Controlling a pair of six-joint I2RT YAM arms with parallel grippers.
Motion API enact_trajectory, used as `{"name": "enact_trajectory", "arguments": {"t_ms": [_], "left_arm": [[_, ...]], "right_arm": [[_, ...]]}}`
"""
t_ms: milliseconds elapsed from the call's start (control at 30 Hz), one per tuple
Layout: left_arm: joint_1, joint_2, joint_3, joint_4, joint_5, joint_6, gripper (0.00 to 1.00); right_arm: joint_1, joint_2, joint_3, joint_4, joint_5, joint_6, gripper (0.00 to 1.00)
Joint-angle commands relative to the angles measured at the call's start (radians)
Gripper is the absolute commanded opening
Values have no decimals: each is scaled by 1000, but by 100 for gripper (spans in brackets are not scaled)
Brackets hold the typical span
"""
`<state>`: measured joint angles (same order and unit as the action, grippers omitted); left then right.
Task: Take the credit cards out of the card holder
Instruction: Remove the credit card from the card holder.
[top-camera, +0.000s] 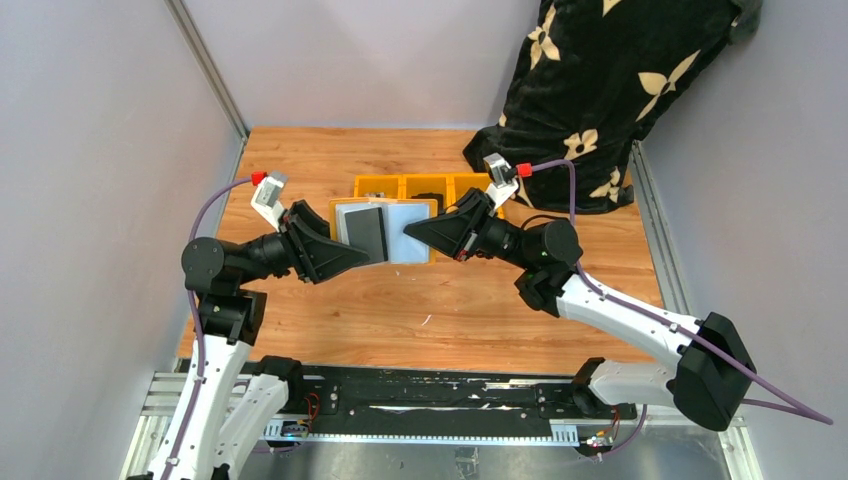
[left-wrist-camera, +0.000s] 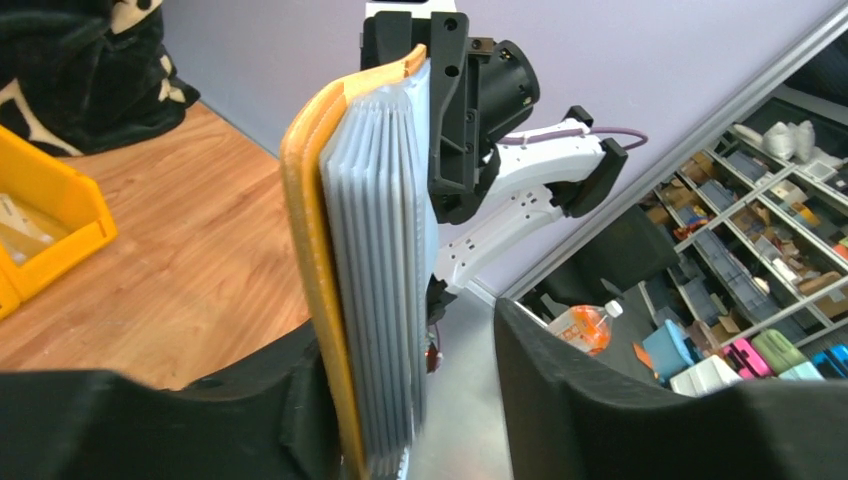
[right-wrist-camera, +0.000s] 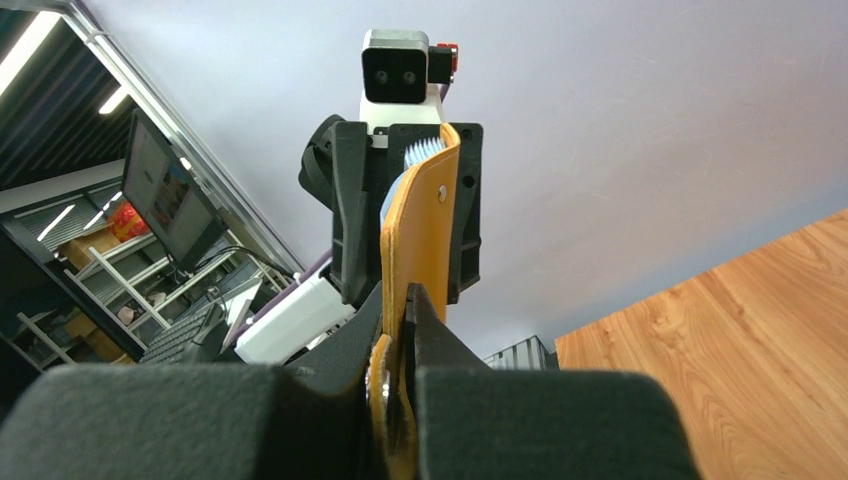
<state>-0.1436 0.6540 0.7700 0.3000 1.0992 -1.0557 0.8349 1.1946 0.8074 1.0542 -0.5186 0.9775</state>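
The mustard-tan card holder (top-camera: 336, 214) hangs open in the air between my two grippers, above the middle of the table. In the left wrist view it stands edge-on: the tan cover (left-wrist-camera: 305, 250) with a pale grey stack of pocket leaves and card edges (left-wrist-camera: 375, 270). I cannot tell cards from pockets. My left gripper (top-camera: 362, 252) is open; one finger (left-wrist-camera: 250, 410) rests against the tan cover, and the other finger (left-wrist-camera: 600, 400) stands apart from the stack. My right gripper (top-camera: 412, 232) is shut on the holder's tan flap (right-wrist-camera: 420, 230) by its snap.
Orange-yellow bins (top-camera: 420, 185) stand just behind the holder, and one also shows in the left wrist view (left-wrist-camera: 40, 220). A black cloth with pale flowers (top-camera: 610, 80) lies at the back right. Grey walls close the left, right and back sides.
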Motion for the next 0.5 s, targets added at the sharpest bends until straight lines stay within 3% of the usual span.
{"name": "enact_trajectory", "arguments": {"t_ms": [0,100,233,300,400,467], "left_arm": [[-1,-10,16,85,24,-37,38],[-1,-10,4,87,-13,-19,20],[-1,-1,7,86,-34,-26,17],[-1,4,16,87,-27,-24,15],[1,4,20,83,-17,-14,12],[1,3,25,9,-23,39,10]], "right_arm": [[-8,-10,-8,87,22,5,0],[-5,-7,-7,91,12,7,0],[-3,-8,-3,88,-10,11,0],[-7,-17,1,47,-18,2,15],[-55,-70,20,-114,9,-25,49],[-87,-121,54,-250,47,-82,59]]}}
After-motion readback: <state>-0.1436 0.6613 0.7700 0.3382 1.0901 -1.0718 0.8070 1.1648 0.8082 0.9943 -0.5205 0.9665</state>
